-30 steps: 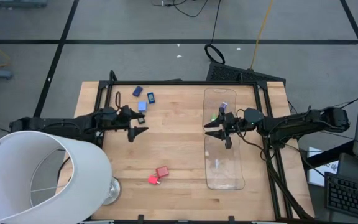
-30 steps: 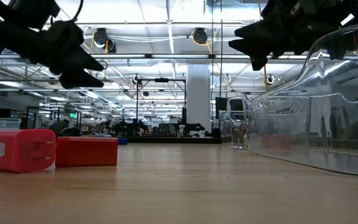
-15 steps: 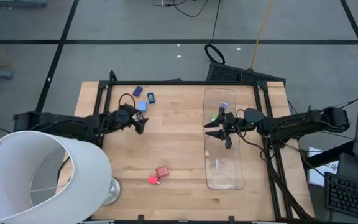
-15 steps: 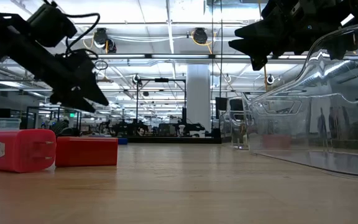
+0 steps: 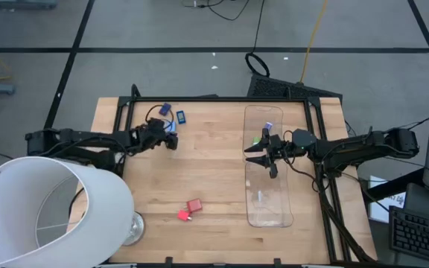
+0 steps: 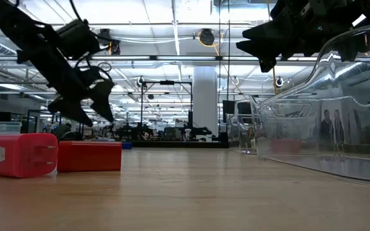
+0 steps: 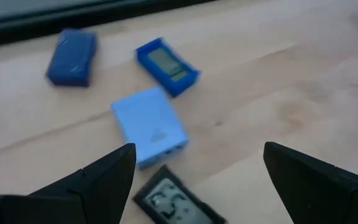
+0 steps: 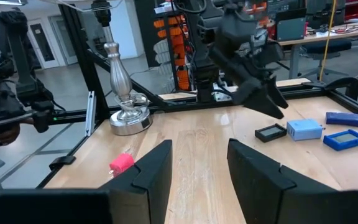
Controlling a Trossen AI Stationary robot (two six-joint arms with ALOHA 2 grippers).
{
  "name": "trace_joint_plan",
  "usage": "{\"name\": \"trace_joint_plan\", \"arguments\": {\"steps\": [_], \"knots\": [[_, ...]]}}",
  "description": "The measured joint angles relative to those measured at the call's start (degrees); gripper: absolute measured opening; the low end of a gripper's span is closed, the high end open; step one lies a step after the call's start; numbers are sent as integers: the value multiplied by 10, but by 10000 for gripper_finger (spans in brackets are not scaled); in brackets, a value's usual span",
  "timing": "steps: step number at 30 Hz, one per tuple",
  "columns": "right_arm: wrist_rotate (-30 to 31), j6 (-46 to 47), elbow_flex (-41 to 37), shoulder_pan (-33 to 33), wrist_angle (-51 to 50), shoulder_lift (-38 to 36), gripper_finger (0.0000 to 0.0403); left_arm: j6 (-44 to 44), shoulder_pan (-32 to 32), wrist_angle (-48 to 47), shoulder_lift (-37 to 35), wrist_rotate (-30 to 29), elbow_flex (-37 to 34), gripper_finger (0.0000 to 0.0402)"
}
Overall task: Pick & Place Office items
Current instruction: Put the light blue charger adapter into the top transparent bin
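Left gripper (image 7: pixel 194 180) is hovering, fingers apart, over the light blue block (image 7: pixel 149 126) and black piece (image 7: pixel 174 200) in the desk's (image 5: pixel 214 179) upper left. Right gripper (image 5: pixel 259 155) is waiting over the clear tray (image 5: pixel 270 212), fingers partly apart, holding nothing. Red blocks (image 5: pixel 190 209) are lying lower centre.

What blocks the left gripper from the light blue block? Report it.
Nothing visible. The left gripper, open, hangs just above the light blue block. A black piece lies beside the block, nearer the fingers, and two dark blue pieces lie beyond it, none covering it.
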Motion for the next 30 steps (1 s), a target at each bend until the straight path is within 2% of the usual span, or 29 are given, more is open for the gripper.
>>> {"name": "trace_joint_plan", "arguments": {"steps": [5, 17, 24, 30], "knots": [[0, 0, 0, 0, 0, 0, 144, -49, 34, -7, 55, 4, 15, 351], [0, 0, 0, 0, 0, 0, 144, -27, 46, 41, 163, -7, 47, 351], [1, 0, 0, 0, 0, 0, 144, -27, 46, 38, 182, -50, 47, 351], [0, 0, 0, 0, 0, 0, 144, -18, 46, 19, 182, -57, 47, 351]]}}
